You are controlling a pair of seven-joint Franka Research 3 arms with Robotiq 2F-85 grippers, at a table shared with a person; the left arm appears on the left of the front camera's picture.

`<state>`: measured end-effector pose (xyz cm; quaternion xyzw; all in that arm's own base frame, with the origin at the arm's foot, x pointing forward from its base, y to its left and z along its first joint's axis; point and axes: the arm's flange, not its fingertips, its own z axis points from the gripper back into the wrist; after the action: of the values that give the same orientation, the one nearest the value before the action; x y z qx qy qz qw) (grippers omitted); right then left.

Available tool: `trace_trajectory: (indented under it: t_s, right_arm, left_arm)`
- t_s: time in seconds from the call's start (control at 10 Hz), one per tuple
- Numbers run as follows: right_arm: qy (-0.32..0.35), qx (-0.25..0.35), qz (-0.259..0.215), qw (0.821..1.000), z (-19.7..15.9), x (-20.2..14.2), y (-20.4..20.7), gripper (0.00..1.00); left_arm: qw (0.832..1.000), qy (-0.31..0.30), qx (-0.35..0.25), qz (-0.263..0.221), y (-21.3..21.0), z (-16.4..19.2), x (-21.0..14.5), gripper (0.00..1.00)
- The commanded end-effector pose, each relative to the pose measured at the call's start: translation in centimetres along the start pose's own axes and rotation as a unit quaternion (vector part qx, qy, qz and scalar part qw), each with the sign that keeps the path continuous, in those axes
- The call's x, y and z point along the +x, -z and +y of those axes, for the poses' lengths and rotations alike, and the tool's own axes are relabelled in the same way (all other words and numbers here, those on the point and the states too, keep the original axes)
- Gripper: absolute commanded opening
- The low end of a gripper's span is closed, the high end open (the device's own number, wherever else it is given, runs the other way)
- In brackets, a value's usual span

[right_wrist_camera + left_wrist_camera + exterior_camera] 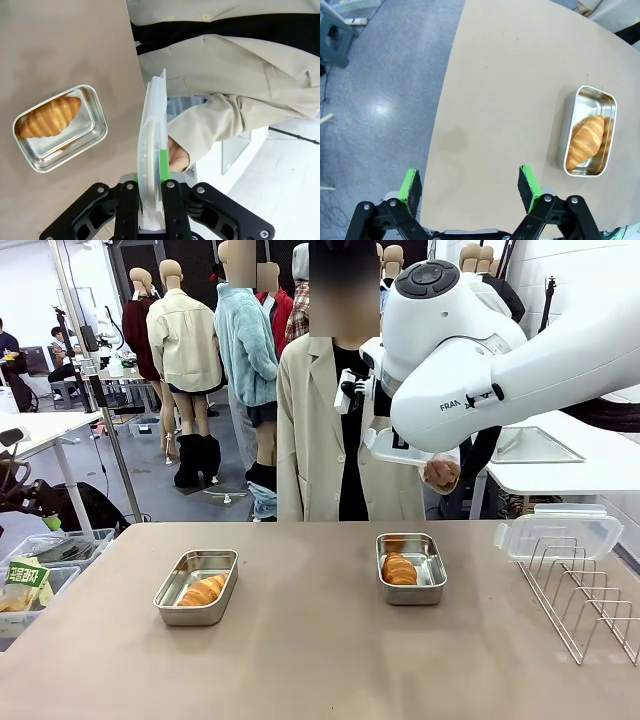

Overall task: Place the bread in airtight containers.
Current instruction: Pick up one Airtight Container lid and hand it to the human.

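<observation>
Bread lies in both steel boxes on the table (pixel 300 670). The left roll (pixel 203 590) sits slantwise in the left container (pixel 190 618). The right roll (pixel 399 569) sits in the left half of the right container (pixel 410 598). Both containers are uncovered and stand well apart, the right one a little farther from the robot.

The right gripper (pixel 151 167) is raised above the table's far edge, over towards the person (pixel 315 430). Its jaws are pressed together on a clear, white-rimmed lid (pixel 152 115), which it pinches by the rim. In the right wrist view the lid stands edge-on between the green pads. The right container and its roll lie below and to one side, near the table edge. The person's hand (pixel 177 156) reaches out from a beige sleeve (pixel 220 120) and is just beside the held lid, close to the pads. Whether it touches the lid cannot be told.

The left gripper (pixel 470 186) hovers over bare table near the edge with its jaws spread wide and nothing between them. The left container lies off to one side, clear of the fingers.

A second lid (pixel 557 531) rests on top of the wire rack (pixel 585 605) at the table's right side.
</observation>
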<state>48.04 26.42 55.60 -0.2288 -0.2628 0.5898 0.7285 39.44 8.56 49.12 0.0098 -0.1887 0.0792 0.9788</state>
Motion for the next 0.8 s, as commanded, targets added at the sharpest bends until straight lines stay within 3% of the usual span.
trace_trajectory:
  t_s: [0.0, 0.1, 0.4, 0.6, 0.7]
  right_arm:
    - [-0.003, 0.011, 0.012, 1.000, 0.0, -0.1, -1.4, 0.00]
    - [-0.015, 0.034, 0.016, 0.999, 0.1, -1.0, -2.5, 0.07]
    - [-0.037, 0.099, 0.065, 0.992, -0.1, -6.4, -7.1, 0.65]
    - [-0.105, 0.166, 0.109, 0.975, 0.1, -11.0, -7.4, 1.00]
    - [-0.117, 0.182, 0.116, 0.969, -0.4, -12.5, -7.1, 1.00]
  left_arm:
    - [1.000, -0.001, 0.000, 0.002, -0.1, 0.1, 0.0, 1.00]
    - [1.000, -0.001, 0.000, 0.002, -0.1, 0.1, 0.0, 1.00]
    - [1.000, -0.001, 0.000, 0.002, -0.1, 0.1, 0.0, 1.00]
    - [1.000, -0.001, 0.000, 0.002, -0.1, 0.1, 0.0, 1.00]
    - [1.000, -0.001, 0.000, 0.002, -0.1, 0.1, 0.0, 1.00]
